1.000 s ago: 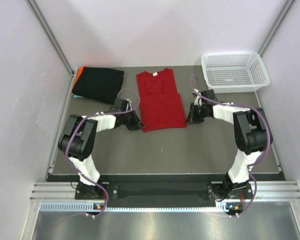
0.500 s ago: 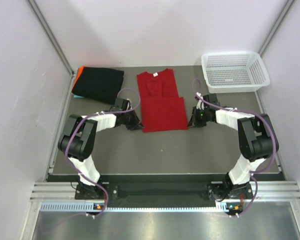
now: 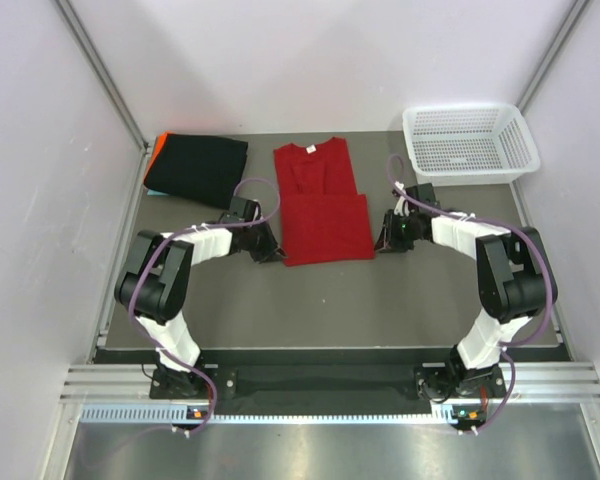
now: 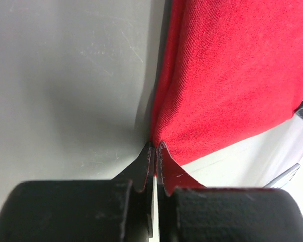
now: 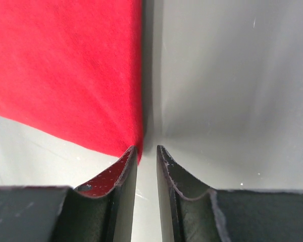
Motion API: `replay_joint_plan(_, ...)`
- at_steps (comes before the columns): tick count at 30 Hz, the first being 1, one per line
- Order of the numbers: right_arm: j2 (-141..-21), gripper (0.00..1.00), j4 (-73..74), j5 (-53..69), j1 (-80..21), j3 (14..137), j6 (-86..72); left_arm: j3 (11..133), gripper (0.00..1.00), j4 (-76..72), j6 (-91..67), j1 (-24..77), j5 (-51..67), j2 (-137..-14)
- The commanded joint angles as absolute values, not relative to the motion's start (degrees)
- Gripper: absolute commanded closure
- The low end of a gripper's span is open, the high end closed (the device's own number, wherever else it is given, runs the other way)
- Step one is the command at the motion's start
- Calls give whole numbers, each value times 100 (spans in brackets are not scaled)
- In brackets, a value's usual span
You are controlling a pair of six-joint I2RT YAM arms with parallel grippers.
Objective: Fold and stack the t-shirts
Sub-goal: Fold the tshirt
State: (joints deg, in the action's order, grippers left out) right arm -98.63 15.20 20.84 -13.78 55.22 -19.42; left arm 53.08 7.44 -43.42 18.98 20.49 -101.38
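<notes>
The red t-shirt lies flat at the table's middle, its lower half doubled over into a wider rectangle. My left gripper is at its near left corner. In the left wrist view the jaws are pressed together on the corner of the red cloth. My right gripper is at the near right corner. Its jaws stand a narrow gap apart, and the red cloth ends just at the left fingertip, not between them. A folded black t-shirt lies at the back left with an orange edge under it.
A white mesh basket stands at the back right corner. Grey walls and metal rails close the table on the left, right and back. Bare grey mat lies between the red shirt and the arm bases.
Both grippers have stayed about where they were beside the shirt's lower corners. The red shirt's folded lower part now lies flatter and squarer. The black stack has not moved.
</notes>
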Motion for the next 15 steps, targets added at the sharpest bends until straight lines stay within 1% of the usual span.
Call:
replay_joint_plan(1,-9835,77,1529,2030,-1433,5862,-1986,5133,100,967,-4307,1925,1978,-9967)
replay_joint_plan(5,-9774,77,1538,2004,-1433,5862,-1995,4993,100,783,-4377,1934,2074,-9984)
replay_joint_plan(8,-9703,73,1660,1890,-1424,5906,-2083,4940,100,686,-4438,1960,2153,-9984)
replay_joint_plan(9,-9686,70,1696,1846,-1433,5915,-2118,4957,97,694,-4456,1969,2162,-9976)
replay_joint_plan(10,-9651,69,1748,1785,-1424,5932,-2257,4957,87,712,-4465,1986,2180,-9958)
replay_joint_plan(12,-9624,65,1880,1696,-1424,5941,-2460,5001,75,869,-4456,2004,2145,-9879)
replay_joint_plan(14,-9571,63,1855,1775,-1415,5924,-2531,5158,65,1150,-4404,2004,1987,-9757)
replay_joint_plan(15,-9563,62,1811,1801,-1415,5933,-2531,5237,63,1291,-4273,2004,1865,-9721)
